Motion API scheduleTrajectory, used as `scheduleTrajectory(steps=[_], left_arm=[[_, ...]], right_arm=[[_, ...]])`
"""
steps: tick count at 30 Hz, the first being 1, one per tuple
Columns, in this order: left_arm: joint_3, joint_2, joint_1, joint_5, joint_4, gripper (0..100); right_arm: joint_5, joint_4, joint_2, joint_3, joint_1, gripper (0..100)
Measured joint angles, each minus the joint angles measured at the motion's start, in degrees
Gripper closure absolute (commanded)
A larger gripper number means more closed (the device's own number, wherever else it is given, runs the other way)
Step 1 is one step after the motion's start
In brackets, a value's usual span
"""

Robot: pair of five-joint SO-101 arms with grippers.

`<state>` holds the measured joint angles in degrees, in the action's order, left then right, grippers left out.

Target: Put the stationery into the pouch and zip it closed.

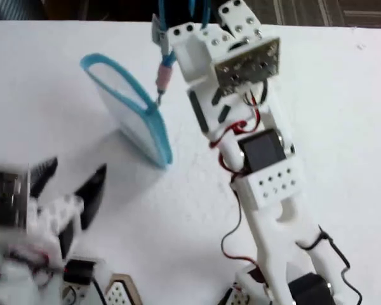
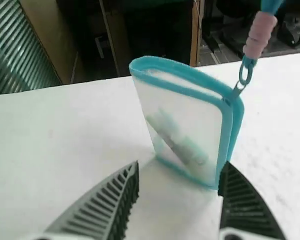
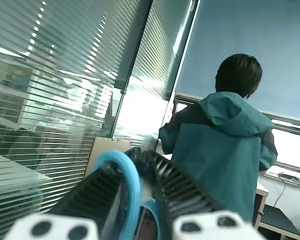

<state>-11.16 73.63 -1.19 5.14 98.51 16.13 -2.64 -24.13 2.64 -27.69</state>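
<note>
Pouch (image 1: 130, 111) upright on table (image 1: 343, 95), stationery (image 2: 180, 137) inside, left claw (image 1: 76, 166) before it.

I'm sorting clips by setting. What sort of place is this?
Likely an office or lab: grey slatted window blinds, a blue roller shade, and a white table carrying a white plastic robot arm.

The high view looks down on the desk (image 1: 343, 95) and pouch (image 1: 128, 119); the left wrist view faces that pouch closely; the right tilts up at blinds (image 3: 50, 75).
</note>
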Motion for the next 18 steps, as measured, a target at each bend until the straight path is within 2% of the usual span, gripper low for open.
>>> scheduleTrajectory(steps=[6,12,18], left_arm=[[-13.10,3.52,1.23,-3.87,-6.68,71],[-16.97,0.53,12.57,-11.16,-14.59,71],[-19.25,-13.10,18.90,-20.31,-22.77,71]], right_arm=[[0.00,0.00,1.49,-1.49,-0.97,98.2],[0.00,0.00,1.49,-1.49,-0.88,98.2],[0.00,0.00,1.49,-1.58,-0.97,98.2]])
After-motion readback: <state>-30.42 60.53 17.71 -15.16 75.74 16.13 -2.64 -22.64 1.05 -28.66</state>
